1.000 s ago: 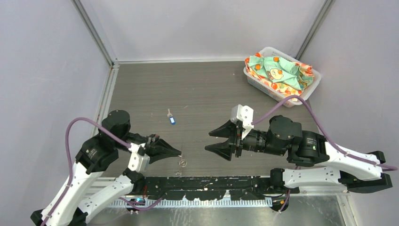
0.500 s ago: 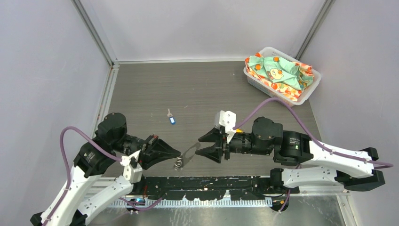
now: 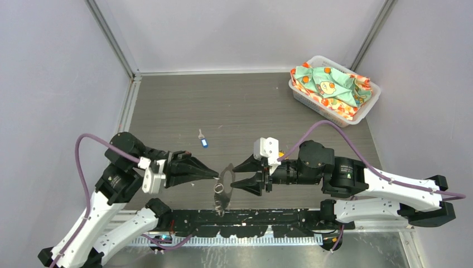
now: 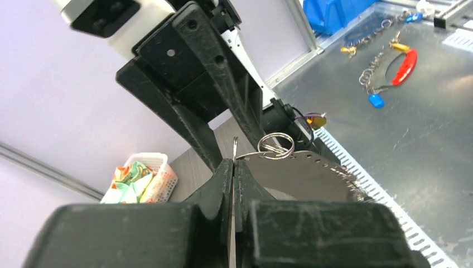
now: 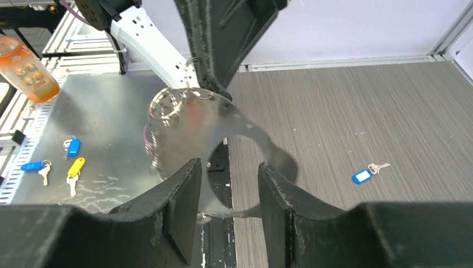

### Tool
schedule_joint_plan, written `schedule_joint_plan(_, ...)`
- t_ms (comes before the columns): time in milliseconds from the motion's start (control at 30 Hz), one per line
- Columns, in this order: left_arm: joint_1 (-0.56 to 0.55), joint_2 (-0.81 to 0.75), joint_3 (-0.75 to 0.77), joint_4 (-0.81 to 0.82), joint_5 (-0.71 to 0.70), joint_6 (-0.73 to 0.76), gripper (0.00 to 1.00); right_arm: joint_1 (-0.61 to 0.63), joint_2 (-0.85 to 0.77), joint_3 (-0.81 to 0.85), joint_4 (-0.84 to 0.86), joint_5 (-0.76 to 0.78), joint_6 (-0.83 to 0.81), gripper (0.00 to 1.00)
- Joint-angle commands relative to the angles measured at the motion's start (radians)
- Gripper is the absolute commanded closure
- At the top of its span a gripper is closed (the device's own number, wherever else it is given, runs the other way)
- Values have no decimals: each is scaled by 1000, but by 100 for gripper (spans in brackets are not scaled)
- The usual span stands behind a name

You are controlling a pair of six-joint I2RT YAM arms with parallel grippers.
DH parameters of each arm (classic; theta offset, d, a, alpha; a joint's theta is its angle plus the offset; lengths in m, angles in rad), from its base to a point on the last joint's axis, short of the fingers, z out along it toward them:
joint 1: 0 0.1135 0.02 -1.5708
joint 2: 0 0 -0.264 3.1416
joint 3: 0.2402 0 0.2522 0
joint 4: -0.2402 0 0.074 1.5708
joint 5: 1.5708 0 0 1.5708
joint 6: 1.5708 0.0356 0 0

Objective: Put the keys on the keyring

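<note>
The keyring [image 3: 225,187] is a flat grey metal loop with small holes along its rim and a small split ring [image 4: 276,146] on it. It hangs above the table's front edge. My left gripper [image 3: 216,176] is shut on its edge; the wrist view shows the jaws [image 4: 233,164] pressed together on the thin plate [image 4: 312,173]. My right gripper [image 3: 233,177] faces it from the right, open. Its fingers [image 5: 184,206] stand on either side of the loop's lower band [image 5: 237,209]. One blue-headed key [image 3: 203,141] lies on the table behind, also seen as a blue tag [image 5: 362,175].
A white basket [image 3: 365,111] of patterned cloth sits at the back right corner. A black rail [image 3: 251,215] runs along the front edge under the keyring. Beyond the table, loose keys with blue [image 5: 72,146] and yellow [image 5: 75,167] tags lie on a metal bench.
My left gripper lifted the keyring a little higher. The right gripper came left until its fingers straddle the loop, and they narrowed slightly.
</note>
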Motion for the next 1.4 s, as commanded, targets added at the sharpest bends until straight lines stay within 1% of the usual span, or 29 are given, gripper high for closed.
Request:
schedule_joint_plan(0,-4,28,-26,379,-52,-412,100,0,-37,-1,98,-28,-17,53)
schedule_joint_plan(67,-4,34,-29,413,-82,-486,100,0,-48,-4,114,-26,-19,53)
schedule_joint_plan(233,-5,40,-31,429,-121,-563,100,0,-66,-5,161,3,-33,55)
schedule_joint_plan(500,-5,64,-31,459,-140,-621,100,0,-45,6,249,46,-71,59)
schedule_joint_plan(700,-5,69,-36,456,-157,-634,100,0,-12,29,279,25,-90,62)
schedule_joint_plan(967,-5,77,-36,444,-163,-640,100,-1,16,46,283,18,-80,72)
schedule_joint_plan(1200,-6,79,-43,441,-165,-636,100,-1,15,41,323,33,-71,80)
schedule_joint_plan(1367,-5,77,-48,425,-156,-621,100,-1,20,46,317,37,-63,90)
